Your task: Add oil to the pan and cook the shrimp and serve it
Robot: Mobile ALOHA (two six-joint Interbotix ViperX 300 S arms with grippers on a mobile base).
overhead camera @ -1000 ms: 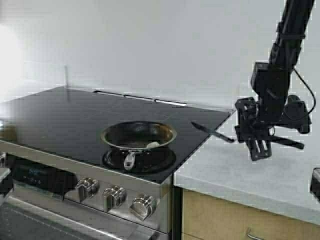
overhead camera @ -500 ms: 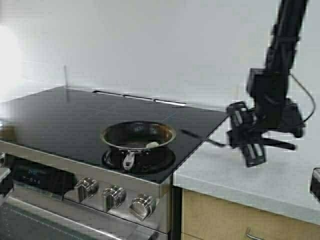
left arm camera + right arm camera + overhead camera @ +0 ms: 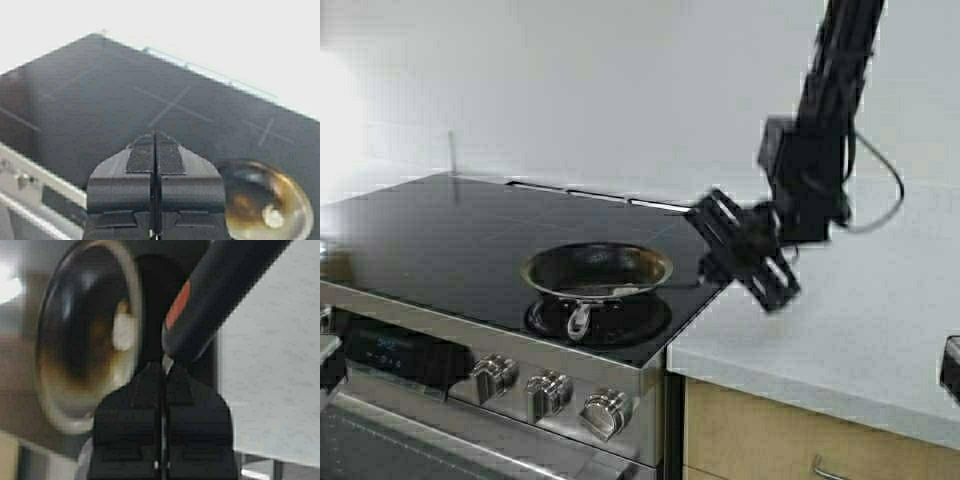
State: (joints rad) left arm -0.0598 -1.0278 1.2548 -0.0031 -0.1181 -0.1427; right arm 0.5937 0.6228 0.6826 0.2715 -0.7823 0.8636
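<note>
Your right gripper (image 3: 728,262) has swung in from over the pale speckled countertop (image 3: 840,330) toward the stove, and it now hangs at the right edge of the black glass cooktop (image 3: 440,230), just beside the small round steel frying pan with the dark inside (image 3: 597,270). Its fingers are pressed together on the thin metal end of a dark utensil with an orange band on the handle (image 3: 210,295) (a spatula, I think, but its working end is hard to follow now). In the high view the tool's tip seems to reach the pan's rim.

The tiny pale curled shrimp (image 3: 121,331) lies inside the pan, toward the right side, as it did one second ago. The pan itself has not moved.

I judge that you begin the step of stirring or turning the shrimp.

Your left gripper (image 3: 155,160) is closed and holds nothing, waiting above the front of the cooktop.
</note>
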